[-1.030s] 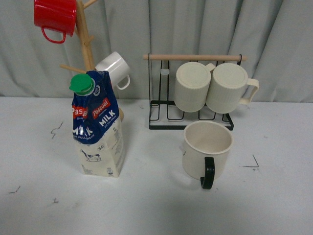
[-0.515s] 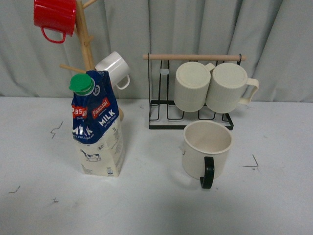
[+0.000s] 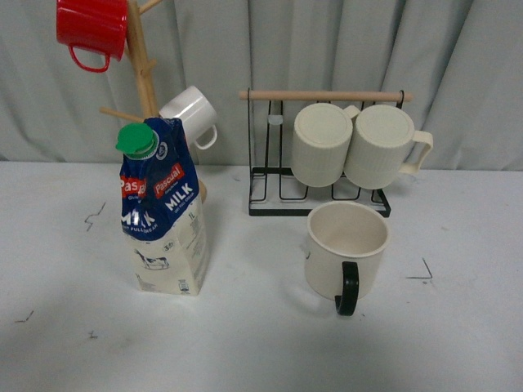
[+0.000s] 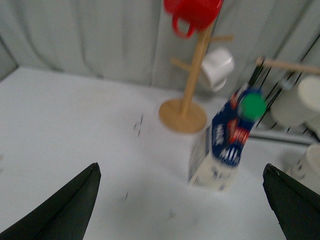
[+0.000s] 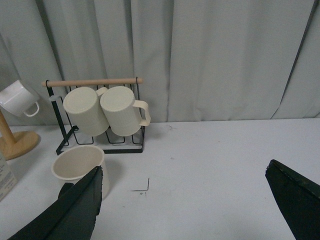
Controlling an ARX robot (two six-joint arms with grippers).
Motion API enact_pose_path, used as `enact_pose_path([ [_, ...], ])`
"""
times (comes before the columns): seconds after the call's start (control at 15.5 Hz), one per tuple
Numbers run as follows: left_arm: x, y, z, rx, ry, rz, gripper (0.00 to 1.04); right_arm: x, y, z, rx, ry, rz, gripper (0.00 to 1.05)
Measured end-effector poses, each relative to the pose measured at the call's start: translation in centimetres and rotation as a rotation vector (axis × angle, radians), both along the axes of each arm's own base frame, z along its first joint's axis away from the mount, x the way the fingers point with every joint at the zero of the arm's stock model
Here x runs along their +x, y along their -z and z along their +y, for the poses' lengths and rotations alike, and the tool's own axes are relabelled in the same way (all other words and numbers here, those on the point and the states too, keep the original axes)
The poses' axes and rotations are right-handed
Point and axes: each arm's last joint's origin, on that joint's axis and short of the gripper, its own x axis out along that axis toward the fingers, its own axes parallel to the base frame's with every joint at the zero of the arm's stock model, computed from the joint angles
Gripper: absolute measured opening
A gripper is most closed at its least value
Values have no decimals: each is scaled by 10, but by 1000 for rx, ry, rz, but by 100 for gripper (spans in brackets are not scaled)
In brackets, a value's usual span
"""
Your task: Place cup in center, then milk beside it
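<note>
Backed all the way across by a pale grey-green curtain point(image 3: 458, 49), hanging in soft vertical folds and coming down behind the far edge of the table point(image 3: 261, 359). Shows darker creases between the folds in the right wrist view, running top to bottom.

Down front, white and matte, filling the lower half of the front view. Carries a few small dark marks: a squiggle point(image 3: 96, 215) on the left side, a corner-shaped tick point(image 3: 423, 272) on the right, a faint fleck point(image 3: 27, 315) near the front left and another just beside it.

Lit softly and evenly, throwing only pale, blurred shadows on the white surface. Looks smeared and out of focus through the left wrist view.
</note>
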Motion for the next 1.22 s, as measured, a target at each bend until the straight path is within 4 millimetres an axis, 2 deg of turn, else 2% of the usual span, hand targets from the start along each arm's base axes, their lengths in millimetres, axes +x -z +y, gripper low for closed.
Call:
enact_pose_path([
  [0.13, 39, -33, -22, -23, 87, -97, 98, 0, 0, 0, -1, -1, 0, 98],
  [0.19, 64, -36, -37, -18, 126, -97, 98, 0, 0, 0, -1, 0, 0, 98],
  [0.32, 119, -25, -67, 18, 204, -27, 98, 0, 0, 0, -1, 0, 0, 98],
  [0.39, 141, -20, -79, 41, 233, 3, 98, 0, 0, 0, -1, 0, 0, 98],
  [0.58, 186, -1, -91, 89, 256, 117, 98, 0, 0, 0, -1, 0, 0, 98],
  [0.77, 204, 8, -83, 102, 218, 202, 98, 0, 0, 0, -1, 0, 0, 98],
  [1.03, 207, 25, -85, 110, 228, 273, 98, 0, 0, 0, -1, 0, 0, 98],
  [1.22, 209, 50, -85, 103, 213, 319, 98, 0, 0, 0, -1, 0, 0, 98],
])
